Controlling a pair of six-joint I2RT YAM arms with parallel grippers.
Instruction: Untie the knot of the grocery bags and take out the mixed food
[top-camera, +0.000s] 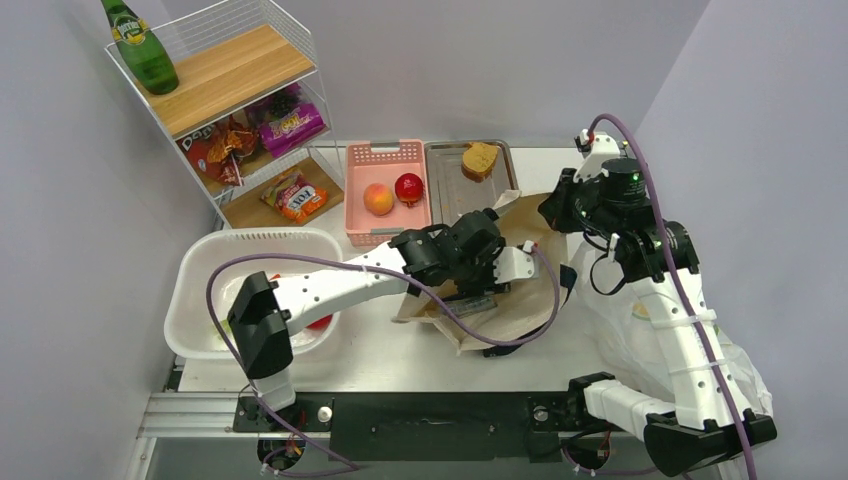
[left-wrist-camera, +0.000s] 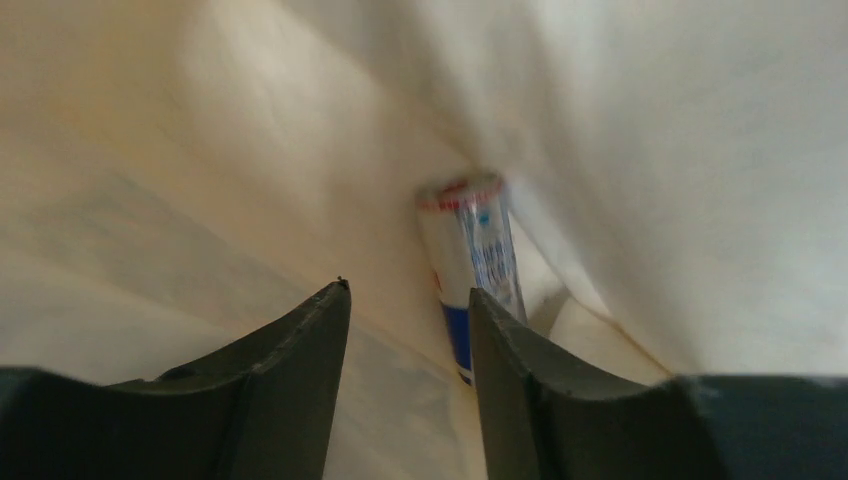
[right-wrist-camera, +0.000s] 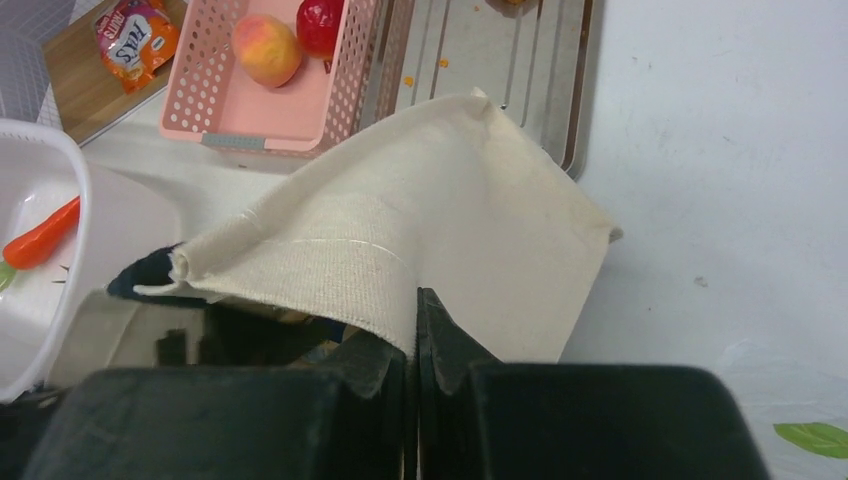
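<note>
Two arms meet over the white counter, both at the cream canvas tote lying near its middle. A wire shelf stands at the far left corner. It has a green bottle on top and red-orange crisp packets beside a purple packet lower down. A white tub sits at the left under the left arm and holds a carrot.

The thin plastic bag lies crumpled at the right edge of the counter beneath the right arm; whether it is knotted cannot be told.

The right gripper is clamped on the tote's upper rim and holds that edge lifted, so the mouth gapes toward the left arm. The left gripper is inside the tote with its fingers spread apart and nothing between them. A tall silver drink can with blue and red print lies deep in the fabric fold just beyond them — its lower end is hidden behind the finger on the right of the wrist view.

Behind the tote a pink basket holds an orange peach and a red round fruit, side by side. A metal tray touches the basket's right side.
</note>
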